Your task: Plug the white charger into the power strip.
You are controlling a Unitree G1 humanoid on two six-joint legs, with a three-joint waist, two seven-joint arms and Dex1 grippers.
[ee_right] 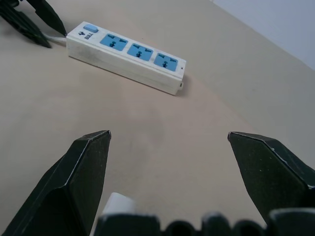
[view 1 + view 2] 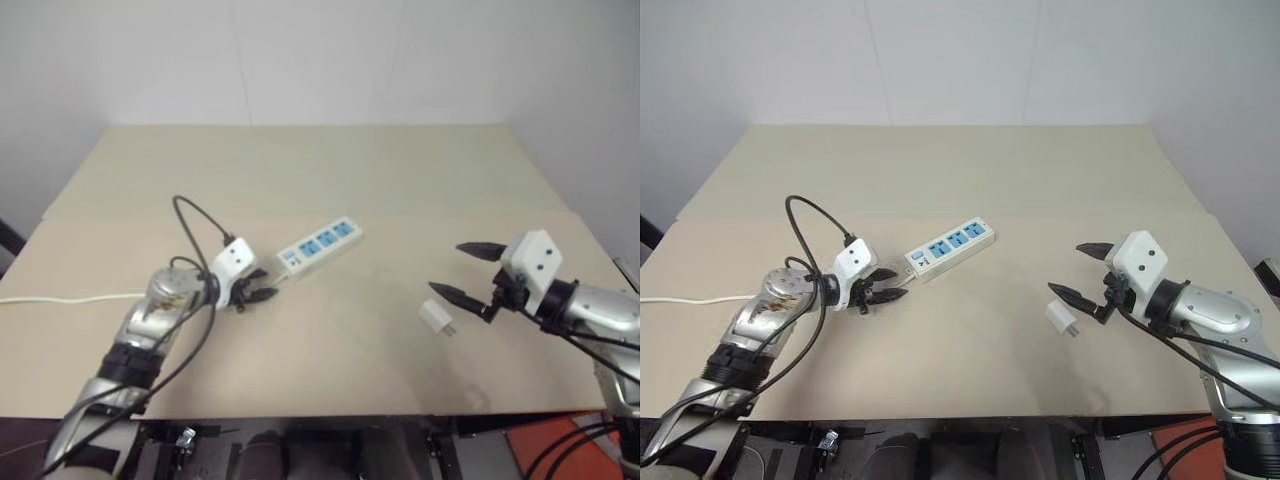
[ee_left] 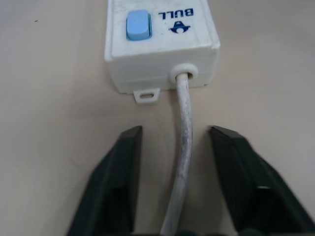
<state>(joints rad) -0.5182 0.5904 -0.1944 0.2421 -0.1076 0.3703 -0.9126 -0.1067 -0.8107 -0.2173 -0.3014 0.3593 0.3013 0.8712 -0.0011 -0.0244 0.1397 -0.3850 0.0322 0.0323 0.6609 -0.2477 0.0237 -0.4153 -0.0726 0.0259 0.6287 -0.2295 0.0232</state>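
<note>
At the far left a white cord [image 2: 60, 298] runs across the beige table [image 2: 970, 180] from the table's left edge toward the left arm. The left gripper [image 2: 885, 289] sits low at the switch end of the power strip [image 2: 950, 248], its black fingers [image 3: 110, 182] partly apart on either side of the cord where it leaves the strip's housing, not pressing it. Beside the pale blue switch [image 3: 137, 25] the strip carries the word "BULL" with a small logo. The strip lies at an angle near the table's middle, its three blue sockets [image 1: 141, 51] facing up and unoccupied. Further right, the white charger [image 2: 1061, 319] lies on the table, well apart from the strip. The right gripper [image 2: 1083, 269] hovers just beside and above the charger with its jaws spread wide, holding nothing.
</note>
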